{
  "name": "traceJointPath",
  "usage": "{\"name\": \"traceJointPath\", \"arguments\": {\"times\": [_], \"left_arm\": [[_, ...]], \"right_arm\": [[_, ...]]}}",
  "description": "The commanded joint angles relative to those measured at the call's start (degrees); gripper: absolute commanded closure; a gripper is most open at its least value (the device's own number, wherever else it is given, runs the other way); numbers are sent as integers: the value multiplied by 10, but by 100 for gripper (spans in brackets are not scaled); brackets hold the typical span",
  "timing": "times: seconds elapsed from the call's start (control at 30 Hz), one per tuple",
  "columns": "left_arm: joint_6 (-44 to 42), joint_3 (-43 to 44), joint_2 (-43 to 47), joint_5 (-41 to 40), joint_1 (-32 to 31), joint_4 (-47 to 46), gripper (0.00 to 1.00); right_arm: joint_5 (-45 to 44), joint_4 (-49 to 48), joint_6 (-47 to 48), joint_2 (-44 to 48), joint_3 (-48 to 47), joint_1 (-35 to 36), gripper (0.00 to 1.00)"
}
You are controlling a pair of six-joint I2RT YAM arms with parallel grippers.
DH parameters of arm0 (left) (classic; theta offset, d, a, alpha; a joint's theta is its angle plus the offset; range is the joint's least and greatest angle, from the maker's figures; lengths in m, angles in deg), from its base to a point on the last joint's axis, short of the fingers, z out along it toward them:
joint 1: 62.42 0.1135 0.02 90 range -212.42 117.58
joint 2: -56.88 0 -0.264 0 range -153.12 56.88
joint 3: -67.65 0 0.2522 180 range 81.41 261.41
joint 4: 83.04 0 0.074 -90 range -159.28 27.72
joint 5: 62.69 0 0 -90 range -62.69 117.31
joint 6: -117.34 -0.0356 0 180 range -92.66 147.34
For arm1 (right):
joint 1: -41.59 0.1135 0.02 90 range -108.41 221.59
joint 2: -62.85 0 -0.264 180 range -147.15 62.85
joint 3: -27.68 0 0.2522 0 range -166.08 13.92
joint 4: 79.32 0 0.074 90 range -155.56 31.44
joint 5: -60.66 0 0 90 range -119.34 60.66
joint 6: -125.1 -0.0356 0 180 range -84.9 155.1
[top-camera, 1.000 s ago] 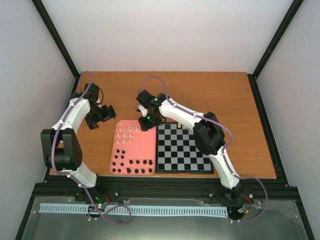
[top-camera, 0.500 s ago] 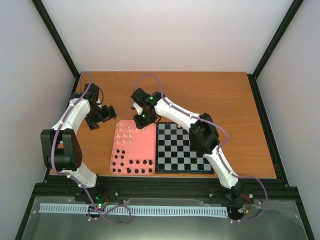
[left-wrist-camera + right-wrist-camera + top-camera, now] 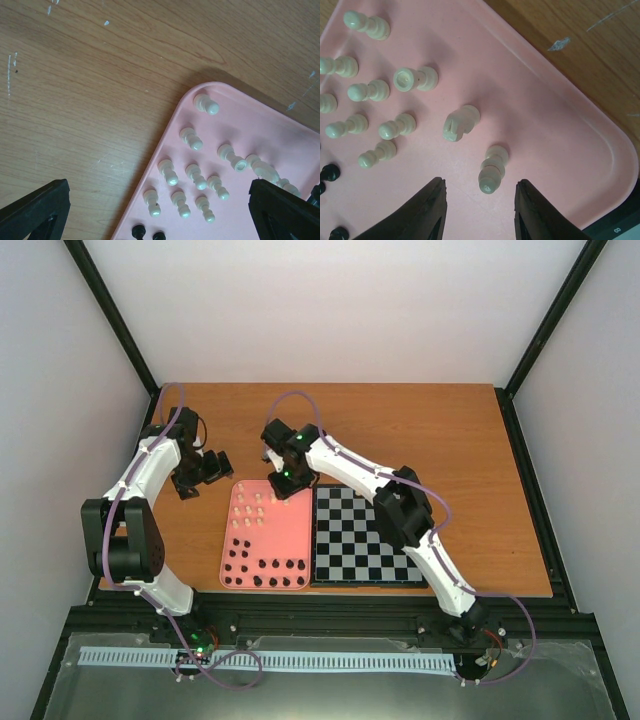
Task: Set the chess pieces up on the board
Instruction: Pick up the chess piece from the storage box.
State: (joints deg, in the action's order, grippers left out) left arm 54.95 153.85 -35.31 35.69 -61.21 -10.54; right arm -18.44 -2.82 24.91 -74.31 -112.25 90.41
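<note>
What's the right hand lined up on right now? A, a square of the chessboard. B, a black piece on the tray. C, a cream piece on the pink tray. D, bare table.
C: in the right wrist view, a cream piece sits on the pink tray just ahead of the gap between the open fingers of the right hand, not yet gripped.
</note>
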Motion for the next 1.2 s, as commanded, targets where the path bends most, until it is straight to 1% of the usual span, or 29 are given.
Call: {"name": "traceJointPath", "arguments": {"times": [0.0, 0.4, 0.67, 0.83, 1.1, 1.17], "left_arm": [[-6, 2, 5, 4, -1, -4, 0], [-6, 2, 2, 3, -2, -5, 0], [-7, 2, 2, 0, -2, -5, 0], [-7, 1, 2, 1, -2, -5, 0], [-7, 2, 0, 2, -2, -5, 0], [-7, 2, 0, 2, -2, -6, 0]], "right_arm": [[-6, 16, 2, -18, -20, 6, 62], [-4, 21, 4, -30, -28, 7, 63], [1, 26, 7, -38, -34, 7, 68], [6, 30, 8, -41, -35, 7, 68], [2, 30, 9, -44, -37, 7, 75], [0, 32, 10, -46, -39, 7, 79]]}}
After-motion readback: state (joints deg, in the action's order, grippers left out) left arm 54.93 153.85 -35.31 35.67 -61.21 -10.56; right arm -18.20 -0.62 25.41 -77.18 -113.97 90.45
